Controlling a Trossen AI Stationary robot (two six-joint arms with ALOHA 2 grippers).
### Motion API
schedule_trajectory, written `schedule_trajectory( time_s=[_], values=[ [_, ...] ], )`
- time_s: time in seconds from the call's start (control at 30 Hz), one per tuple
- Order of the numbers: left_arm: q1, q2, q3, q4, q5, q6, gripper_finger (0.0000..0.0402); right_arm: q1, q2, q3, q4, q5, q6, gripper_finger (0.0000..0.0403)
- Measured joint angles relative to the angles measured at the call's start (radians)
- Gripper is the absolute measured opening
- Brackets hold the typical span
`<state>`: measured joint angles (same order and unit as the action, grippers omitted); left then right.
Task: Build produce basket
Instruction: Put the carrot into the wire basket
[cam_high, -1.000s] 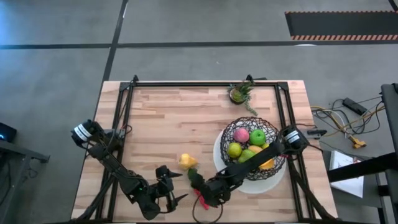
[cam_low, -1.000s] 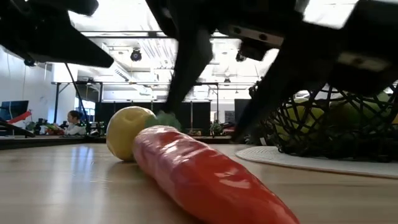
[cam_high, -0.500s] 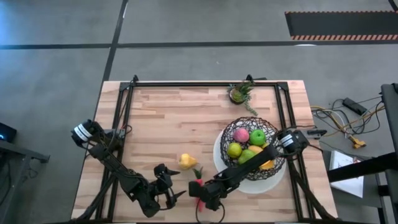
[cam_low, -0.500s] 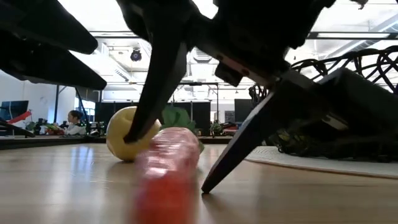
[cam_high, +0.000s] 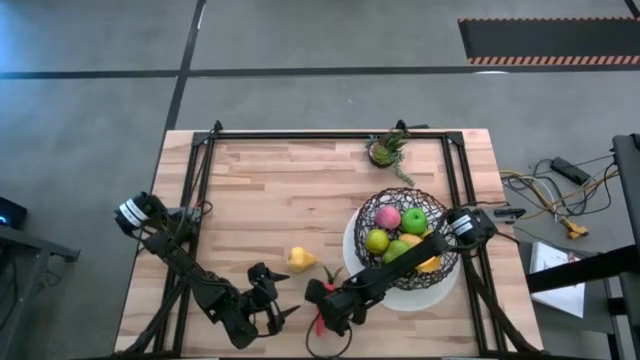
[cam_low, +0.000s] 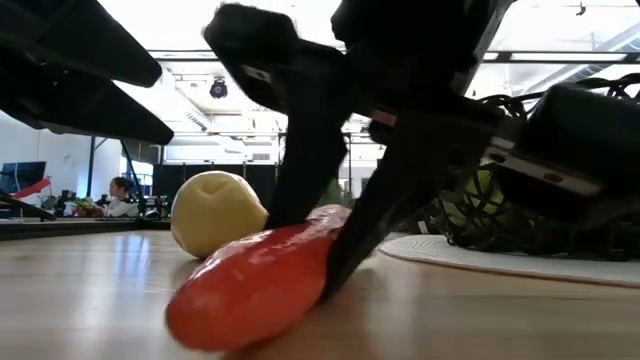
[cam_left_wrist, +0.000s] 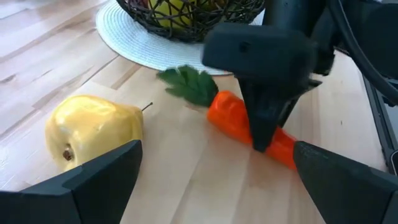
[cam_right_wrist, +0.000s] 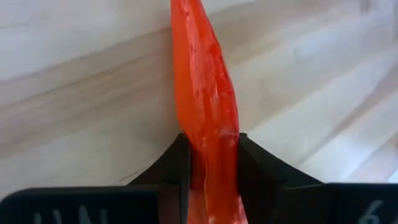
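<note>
Right end effector (cam_high: 322, 316) clamped across toy carrot (cam_right_wrist: 205, 118), lower centre of high view, on table (cam_high: 270, 190). Carrot's long axis crosswise to fingers. Wire basket (cam_high: 408, 240) up-right. Left end effector (cam_high: 272, 308) open, just left.

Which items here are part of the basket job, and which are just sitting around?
Job:
basket
fruit in the basket
carrot, clamped in the right gripper
yellow pear, loose on the table
left gripper, open beside the pear

Lying about:
white plate under the basket
potted plant
</note>
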<state>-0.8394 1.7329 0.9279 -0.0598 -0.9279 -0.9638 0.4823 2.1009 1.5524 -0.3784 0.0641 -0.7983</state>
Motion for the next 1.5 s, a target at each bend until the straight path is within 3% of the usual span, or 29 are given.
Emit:
schedule_trajectory(
  time_s=[0.13, 0.37, 0.6, 0.77, 0.9, 1.03, 1.23, 1.5],
  values=[
    [0.0, 0.0, 0.0, 0.0, 0.0, 0.0, 0.04, 0.023, -0.052, -0.008, -0.063, 0.059, 0.207, 0.0083],
    [0.0, 0.0, 0.0, -0.001, 0.0, 0.0, 0.04, 0.085, -0.271, -0.098, -0.103, 0.12, 0.322, 0.0082],
    [0.003, 0.0, 0.0, 0.0, 0.0, 0.001, 0.04, 0.16, -0.589, -0.278, -0.126, 0.423, 0.523, 0.0081],
    [0.011, 0.0, 0.0, -0.001, -0.006, 0.001, 0.04, 0.179, -0.797, -0.378, -0.397, 0.597, 0.853, 0.0082],
    [0.025, 0.0, 0.0, -0.001, -0.009, 0.001, 0.04, 0.165, -0.937, -0.465, -0.639, 0.612, 1.136, 0.0087],
    [0.037, 0.0, 0.0, -0.001, -0.012, 0.002, 0.04, 0.15, -1.033, -0.575, -0.755, 0.595, 1.316, 0.0089],
    [0.05, 0.0, 0.0, -0.001, -0.012, 0.01, 0.04, 0.131, -1.074, -0.718, -0.73, 0.537, 1.351, 0.0091],
    [0.055, 0.0, 0.0, -0.001, -0.012, 0.01, 0.04, 0.114, -0.974, -0.766, -0.702, 0.503, 1.344, 0.0093]
  ],
)
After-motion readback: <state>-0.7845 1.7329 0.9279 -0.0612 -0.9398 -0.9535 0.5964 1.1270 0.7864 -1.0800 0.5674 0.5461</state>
